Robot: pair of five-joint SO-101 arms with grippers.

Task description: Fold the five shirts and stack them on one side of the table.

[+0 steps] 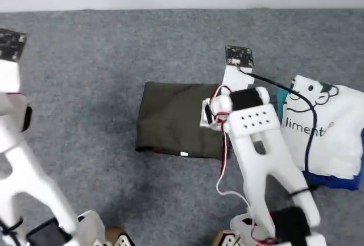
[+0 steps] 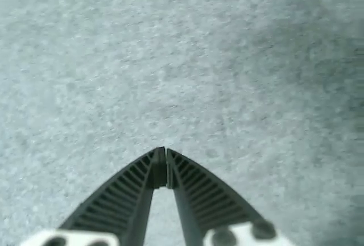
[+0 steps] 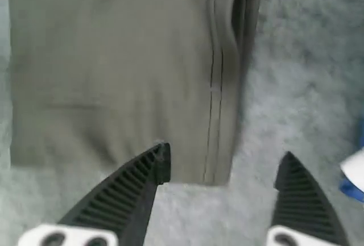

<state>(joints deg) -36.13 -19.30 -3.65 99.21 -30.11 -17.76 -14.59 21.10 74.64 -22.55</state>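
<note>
One folded olive shirt [image 1: 179, 120] on grey table [image 1: 114, 41], beside it to the right one white shirt [image 1: 327, 126] atop one blue shirt [image 1: 333, 179], two grippers: right gripper [image 3: 226, 152] spread wide over olive shirt's edge, left gripper [image 2: 165, 150] clenched empty, well left of olive shirt.

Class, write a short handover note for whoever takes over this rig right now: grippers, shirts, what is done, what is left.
Left gripper: shut, empty, over bare table.
Right gripper: open, above the edge of the folded olive shirt, mid-table.
Done: white shirt stacked on a blue shirt, on the right arm's side.
Left: olive shirt onto that stack; the stack's full count cannot be told.
</note>
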